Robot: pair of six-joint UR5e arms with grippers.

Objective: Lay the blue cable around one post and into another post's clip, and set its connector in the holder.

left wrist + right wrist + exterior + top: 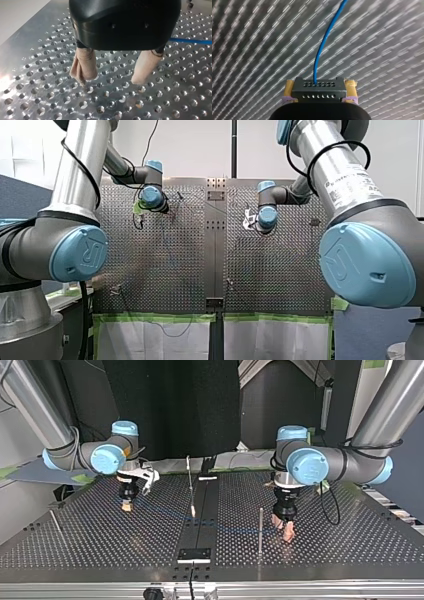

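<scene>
Writing first: the big blue joint caps (pixel 80 252) each have a raised "UR" logo moulded in; there's also a printed label (pixel 346 181) on my right arm's silver tube, but the print's too small for me to read.

My right claw (pixel 320 96) is clamped on the connector (pixel 319 86), a small dark blocky piece with two neat rows of round holes across its face; yellow pads squeeze it from both sides, with a bit of purple at their base. The blue cable (pixel 322 47), thin and smooth, comes out of one hole in the upper row and curves away over the counter (pixel 249 37).

In the top view the cable lies along the counter from the right claw at the view's left towards the view's right, reaching a thin upright metal post (pixel 260 527); can't tell if it touches it.

My left claw (pixel 110 80) is spread apart with nothing in it; its fingers (pixel 85 65) are wrapped in wrinkly beige stuff under a glossy black housing, tips low over the counter; the cable passes beside the housing, not between the fingers.

The counter is shiny metal plate with a regular grid of round holes; green tape (pixel 160 317) runs along its near edge in the front view.
</scene>
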